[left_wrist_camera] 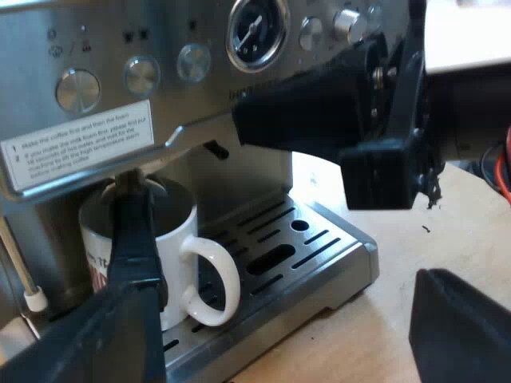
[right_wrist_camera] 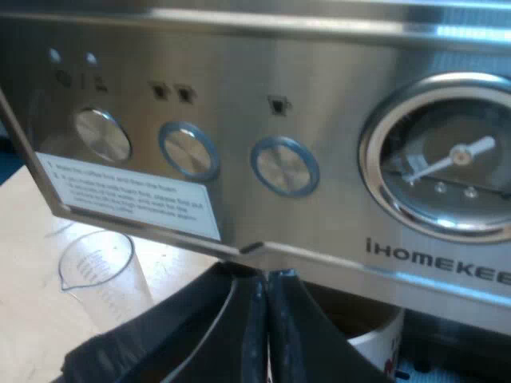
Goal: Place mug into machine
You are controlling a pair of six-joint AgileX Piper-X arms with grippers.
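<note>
A white mug with dark lettering stands upright on the espresso machine's drip tray, under the brew head, handle turned outward. My left gripper is open wide; one finger crosses in front of the mug's wall, while the other finger is well away over the tabletop. My right gripper is shut with nothing held, its tips at the lower edge of the steel control panel, just over the mug's rim. From the left wrist view the right gripper reaches in under the pressure gauge.
Round buttons and a white instruction label are on the panel. A clear measuring glass stands on the wooden table beside the machine. A steam wand hangs next to the mug. Bare wood lies by the tray.
</note>
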